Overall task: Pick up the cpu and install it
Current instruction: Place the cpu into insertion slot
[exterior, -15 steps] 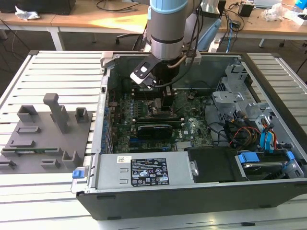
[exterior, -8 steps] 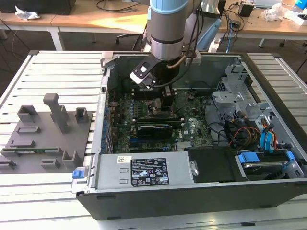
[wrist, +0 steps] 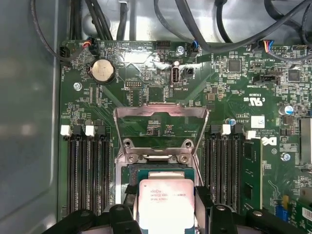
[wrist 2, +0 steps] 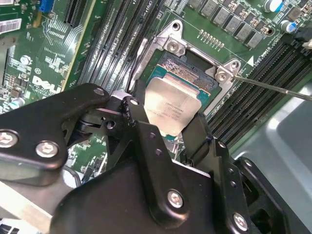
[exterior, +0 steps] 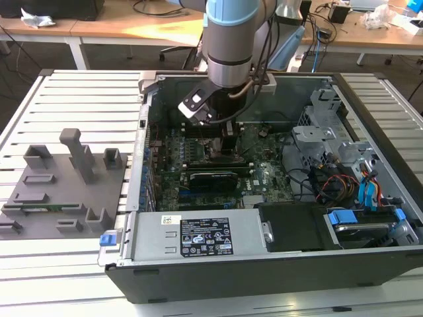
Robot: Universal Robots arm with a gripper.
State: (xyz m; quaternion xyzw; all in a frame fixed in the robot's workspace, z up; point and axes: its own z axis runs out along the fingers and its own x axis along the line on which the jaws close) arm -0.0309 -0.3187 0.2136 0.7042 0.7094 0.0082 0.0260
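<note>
A slatted metal table (exterior: 73, 99) carries an open computer case (exterior: 370, 264). The arm (exterior: 228, 46) drops straight down into the case, its wrist low over the motherboard (wrist: 234, 87). In the second wrist view the pincer (wrist 2: 165, 118) pinches the cpu (wrist 2: 170, 103) by two opposite edges. The chip lies flat just over the socket (wrist: 161, 171), whose metal bracket (wrist: 161, 111) is swung open.

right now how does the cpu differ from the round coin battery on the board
The cpu is square; the coin battery is round. The cpu looks larger than the coin battery. The cpu is clamped in the gripper; the coin battery sits untouched on the motherboard. Both have pale silvery tops.
</note>
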